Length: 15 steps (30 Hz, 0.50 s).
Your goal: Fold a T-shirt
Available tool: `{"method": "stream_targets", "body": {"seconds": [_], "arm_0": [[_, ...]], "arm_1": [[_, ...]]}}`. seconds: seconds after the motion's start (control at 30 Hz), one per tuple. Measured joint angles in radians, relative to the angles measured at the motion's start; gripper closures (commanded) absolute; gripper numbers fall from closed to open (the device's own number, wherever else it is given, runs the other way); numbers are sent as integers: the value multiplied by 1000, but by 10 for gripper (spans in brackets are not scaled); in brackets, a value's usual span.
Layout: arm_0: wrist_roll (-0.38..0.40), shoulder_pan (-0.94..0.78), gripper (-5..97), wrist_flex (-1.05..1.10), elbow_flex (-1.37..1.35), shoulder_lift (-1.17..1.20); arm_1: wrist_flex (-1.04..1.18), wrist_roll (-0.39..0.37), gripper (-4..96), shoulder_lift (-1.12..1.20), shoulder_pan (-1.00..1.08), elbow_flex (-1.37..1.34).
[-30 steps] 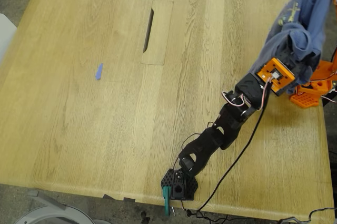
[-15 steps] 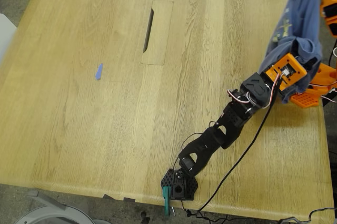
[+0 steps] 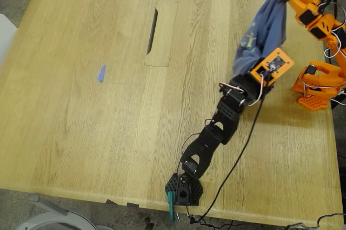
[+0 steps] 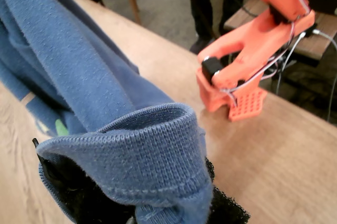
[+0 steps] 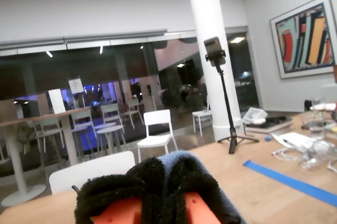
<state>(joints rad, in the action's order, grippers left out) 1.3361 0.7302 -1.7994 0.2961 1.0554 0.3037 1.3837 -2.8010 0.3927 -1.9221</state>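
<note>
The T-shirt (image 3: 265, 27) is held up in the air over the table (image 3: 108, 132), near the exterior view's right edge. It is not laid flat yet, so no fold is made. It hangs like a blue hammock between 2 arms.

The first gripper (image 4: 137, 203) is the black one, low in the exterior view. A thick hem of the cloth is wrapped over its black padded jaws in the first wrist view. The jaws look closed on the cloth, with the shirt pinched tight. The second gripper (image 5: 168, 192) is the orange one, high in the exterior view. Its 2 fuzzy black pads (image 5: 118, 184) are pressed together, and a bit of blue cloth is seen just behind them. It seems to be clamped on the shirt too.

The small picture (image 3: 248, 39) on the chest is seen on the hanging part. A little blue tape scrap (image 3: 101, 73) lies well apart on the wood.

The shirt is judged to be soft, light and floppy. It bends and sags wherever it is not held. It is not likely to break, but it could slip from the pads. A hem or a seam is thought the best place to hold it, since the cloth is thicker there.
</note>
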Motion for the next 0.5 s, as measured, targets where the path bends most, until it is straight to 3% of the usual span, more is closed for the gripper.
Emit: {"method": "stream_targets", "body": {"seconds": [0.3, 0.5], "arm_0": [[0, -115, 919, -31, -83, 38], [0, -143, 919, -31, -604, 350]], "arm_1": [[-12, 0, 901, 0, -38, -91], [-12, 0, 901, 0, -52, -130]]}}
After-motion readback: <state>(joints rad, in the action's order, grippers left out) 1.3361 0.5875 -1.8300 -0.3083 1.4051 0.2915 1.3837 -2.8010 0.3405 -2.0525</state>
